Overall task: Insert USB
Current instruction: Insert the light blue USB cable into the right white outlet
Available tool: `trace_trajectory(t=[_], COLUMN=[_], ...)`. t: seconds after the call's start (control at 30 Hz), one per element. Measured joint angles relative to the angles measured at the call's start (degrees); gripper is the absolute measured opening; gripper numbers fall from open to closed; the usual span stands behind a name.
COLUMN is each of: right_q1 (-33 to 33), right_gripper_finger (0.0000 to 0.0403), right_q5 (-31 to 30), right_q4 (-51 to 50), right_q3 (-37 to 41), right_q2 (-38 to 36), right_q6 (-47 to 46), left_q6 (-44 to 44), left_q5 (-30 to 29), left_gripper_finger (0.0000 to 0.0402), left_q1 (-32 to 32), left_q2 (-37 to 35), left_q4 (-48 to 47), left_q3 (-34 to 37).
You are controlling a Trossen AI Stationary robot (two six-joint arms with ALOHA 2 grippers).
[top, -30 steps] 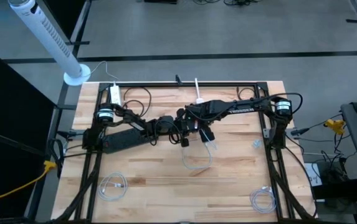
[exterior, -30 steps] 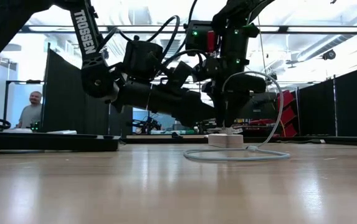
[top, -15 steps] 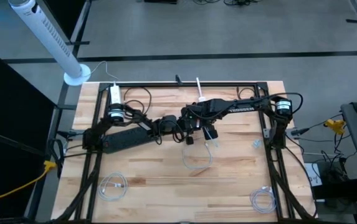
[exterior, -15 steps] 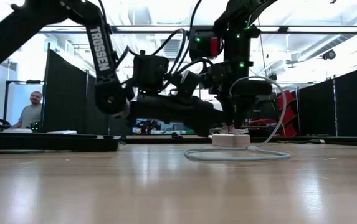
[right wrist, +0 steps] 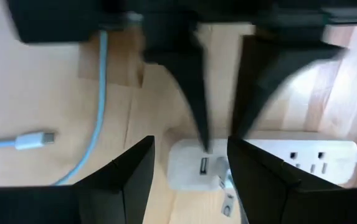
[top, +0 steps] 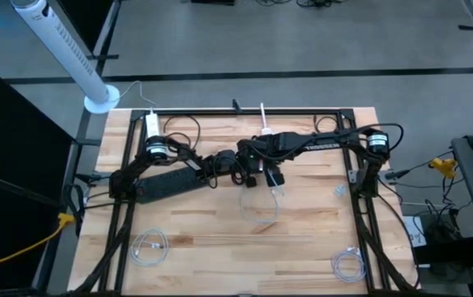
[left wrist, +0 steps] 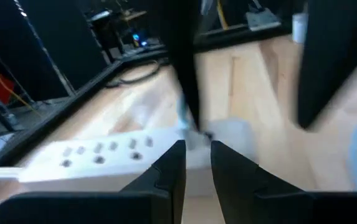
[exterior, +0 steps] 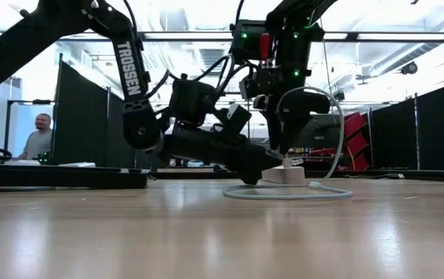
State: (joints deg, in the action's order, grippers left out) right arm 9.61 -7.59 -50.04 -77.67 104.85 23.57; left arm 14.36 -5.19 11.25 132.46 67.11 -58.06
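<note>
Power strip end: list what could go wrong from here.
1. The left tool and right tool crowd together over the power strip, so they may collide.
2. The USB port is small. A plug that misses could shove the strip along the table.
3. The blue cable loops close by and might snag an arm.

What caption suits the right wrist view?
Right gripper hovers over the white plastic power strip's USB port, pale blue cable lying alongside on the wooden table.
</note>
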Motion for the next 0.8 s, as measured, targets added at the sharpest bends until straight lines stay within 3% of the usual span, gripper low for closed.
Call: trace_trajectory(t=[0.2,0.47,0.8], right_q1=[0.0,0.1,0.0], right_gripper_finger=[0.0186,0.0186,0.0186], right_q5=[3.0,3.1,3.3], right_q4=[1.2,0.0,-2.7], right_q3=[0.0,0.3,0.2], right_q2=[-0.2,-0.2,-0.5], right_q6=[0.0,-1.7,-2.8], left_q6=[1.4,2.0,-1.3], left_q5=[1.4,4.7,5.0], left_gripper_finger=[0.0064,0.0064,0.0064], left_q1=[0.6,1.5,1.6], left_q2=[0.0,1.0,1.2], left_q4=[-1.4,-15.0,-19.4], left_q3=[-2.6,-9.7,-8.5])
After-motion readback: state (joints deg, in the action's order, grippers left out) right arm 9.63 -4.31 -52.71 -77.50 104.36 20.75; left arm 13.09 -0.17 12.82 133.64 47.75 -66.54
